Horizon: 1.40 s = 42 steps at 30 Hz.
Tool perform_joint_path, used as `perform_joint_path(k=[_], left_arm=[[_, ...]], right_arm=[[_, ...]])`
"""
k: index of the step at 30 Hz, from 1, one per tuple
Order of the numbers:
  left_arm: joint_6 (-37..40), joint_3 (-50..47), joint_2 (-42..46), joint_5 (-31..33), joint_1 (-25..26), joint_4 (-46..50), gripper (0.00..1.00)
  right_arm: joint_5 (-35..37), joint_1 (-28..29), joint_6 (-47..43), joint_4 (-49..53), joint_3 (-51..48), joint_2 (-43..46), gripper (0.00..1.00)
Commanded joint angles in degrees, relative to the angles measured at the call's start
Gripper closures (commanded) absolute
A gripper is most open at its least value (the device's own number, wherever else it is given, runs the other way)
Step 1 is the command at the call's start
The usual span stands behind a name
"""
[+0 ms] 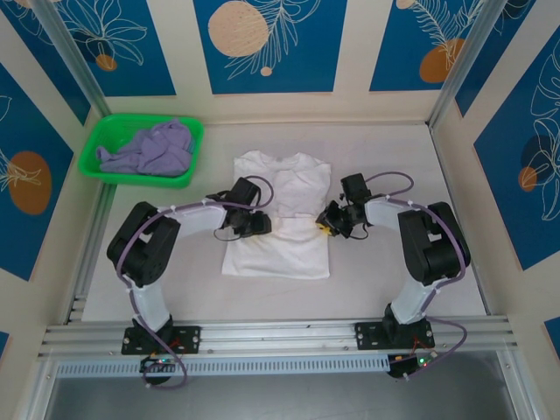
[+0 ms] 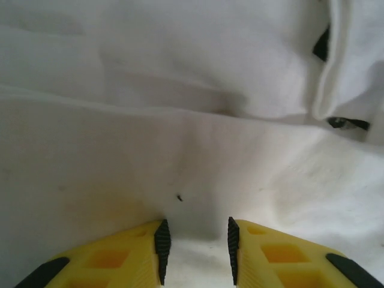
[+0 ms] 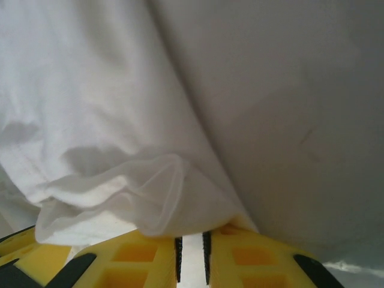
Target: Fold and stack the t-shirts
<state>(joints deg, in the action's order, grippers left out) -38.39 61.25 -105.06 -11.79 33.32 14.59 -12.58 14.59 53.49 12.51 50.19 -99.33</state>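
Here, left gripper [image 2: 197, 225]: fingers a little apart on the white t-shirt [image 1: 278, 254]; can't tell if it pinches.
Right gripper [image 3: 192, 240]: fingers a little apart at the edge of the white t-shirt.
White t-shirt: flat on the table [image 1: 394, 271], between both grippers.
Lavender t-shirt [image 1: 153, 149]: bunched in the green basket [image 1: 131, 178], far left.

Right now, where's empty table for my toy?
Bare table lies right of the white t-shirt at the back, and along the strip below its hem. Crowded: the middle, around the left hand and right hand, and the green basket corner.
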Motion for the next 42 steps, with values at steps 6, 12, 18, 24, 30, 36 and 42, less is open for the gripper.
perform_joint_path(k=[6, 12, 18, 24, 30, 36, 42], left_arm=[[-4.6, -6.2, 3.2, 5.4, -6.4, -3.7, 0.59], [-5.5, -9.0, 7.7, 3.5, -8.1, -4.4, 0.38], [-3.4, -8.4, 17.5, 2.3, -8.1, 0.8, 0.19], [-3.3, -15.1, 27.8, 3.9, -8.1, 4.1, 0.27], [-1.7, -22.1, 28.7, 3.0, -8.1, 5.0, 0.34], [-1.3, -28.1, 30.8, 11.2, -8.2, 9.0, 0.30], [-3.9, -34.2, 34.3, 9.5, -8.3, 9.1, 0.28]], right_arm=[[-2.7, -3.0, 0.5, -1.0, -0.8, -1.7, 0.78], [-1.8, -4.0, 0.8, -1.6, -3.1, 1.7, 0.78], [-0.9, 3.7, -0.1, -3.6, -8.0, 13.8, 0.72], [3.0, 20.5, 4.1, -4.2, -10.5, 18.4, 0.70], [5.4, 31.1, 7.6, -5.5, -9.5, 13.2, 0.70], [5.9, 33.3, 10.3, -5.9, -13.3, 8.6, 0.70], [5.4, 30.8, 11.3, -5.9, -20.0, 10.9, 0.70]])
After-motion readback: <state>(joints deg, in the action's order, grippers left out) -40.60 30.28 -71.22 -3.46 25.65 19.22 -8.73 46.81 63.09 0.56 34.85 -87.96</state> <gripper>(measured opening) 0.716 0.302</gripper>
